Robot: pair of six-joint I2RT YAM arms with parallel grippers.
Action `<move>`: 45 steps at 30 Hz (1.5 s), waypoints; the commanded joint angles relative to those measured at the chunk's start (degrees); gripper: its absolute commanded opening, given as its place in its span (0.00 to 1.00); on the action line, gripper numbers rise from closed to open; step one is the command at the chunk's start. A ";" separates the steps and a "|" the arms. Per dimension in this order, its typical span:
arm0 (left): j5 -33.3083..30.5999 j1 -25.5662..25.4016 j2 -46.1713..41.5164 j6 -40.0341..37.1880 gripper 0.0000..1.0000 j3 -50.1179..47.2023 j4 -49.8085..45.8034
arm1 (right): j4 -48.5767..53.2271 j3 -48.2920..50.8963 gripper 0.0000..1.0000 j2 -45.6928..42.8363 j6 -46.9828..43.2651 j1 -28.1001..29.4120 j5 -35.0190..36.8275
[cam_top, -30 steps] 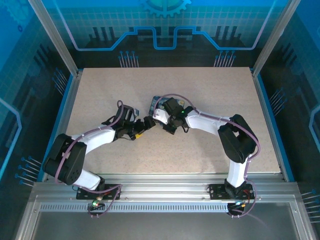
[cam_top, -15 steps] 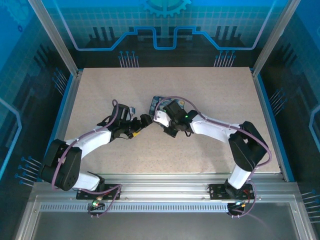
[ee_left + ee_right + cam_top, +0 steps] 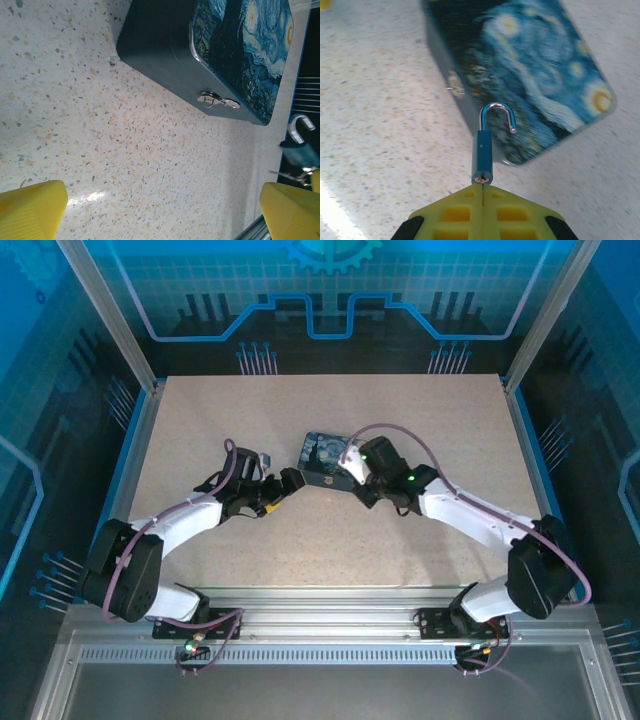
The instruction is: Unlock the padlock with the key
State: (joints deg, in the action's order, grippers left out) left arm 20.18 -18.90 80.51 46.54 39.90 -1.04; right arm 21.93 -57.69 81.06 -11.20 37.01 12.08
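Clearly, the padlock (image 3: 482, 150) is off the box: its blue body is held up in the air just in front of the right gripper (image 3: 483, 192), w/ the steel shackle (image 3: 497, 116) swung open and hooked through nothing. The keyhole end is set right against the seam of the yellow pads, which are pressed together. The lock is thus judged to be carried by the key, pinched betw. the pads and seated in the keyhole. The key (image 3: 291, 175) is made out only as a thin metal sliver at the body's lower end in the left wrist view, too small to be read w/ certainty.

Behind the lock, the starry-night box (image 3: 535, 75) is left flat on the speckled table (image 3: 420, 410), lid shut. Its small silver clasp (image 3: 218, 100) on the front wall is bare, no shackle through it. The lock is held near the box's front corner but apart from it, prob. so that it can be drawn clear.

The left gripper (image 3: 160, 210) is kept low on the other side of the box, pads spread wide, nothing betw. them. It is aimed at the clasp side, as if placed to steady the box. The unlocking is judged done, or nearly so.
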 commanded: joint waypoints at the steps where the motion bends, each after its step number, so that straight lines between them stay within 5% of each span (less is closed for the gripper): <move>1: 0.68 0.37 -1.23 -0.32 0.99 -0.17 -0.10 | 0.04 1.87 0.00 -2.79 4.67 -3.18 3.37; 14: 0.30 0.41 -0.97 -0.26 0.99 0.27 -0.37 | 2.06 1.24 0.00 4.05 18.27 -16.47 8.55; 30: -0.50 0.44 -1.06 -0.47 0.99 -0.61 -0.37 | 8.13 -5.61 0.00 15.67 25.86 -18.26 8.57; 45: -2.83 1.03 -2.91 -2.32 0.99 0.24 -3.06 | 10.67 -1.62 0.37 5.53 30.23 -18.03 9.84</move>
State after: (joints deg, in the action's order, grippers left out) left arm 18.81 -18.68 79.35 46.24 39.90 -1.61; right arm 30.70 -60.25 89.19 17.23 19.31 21.04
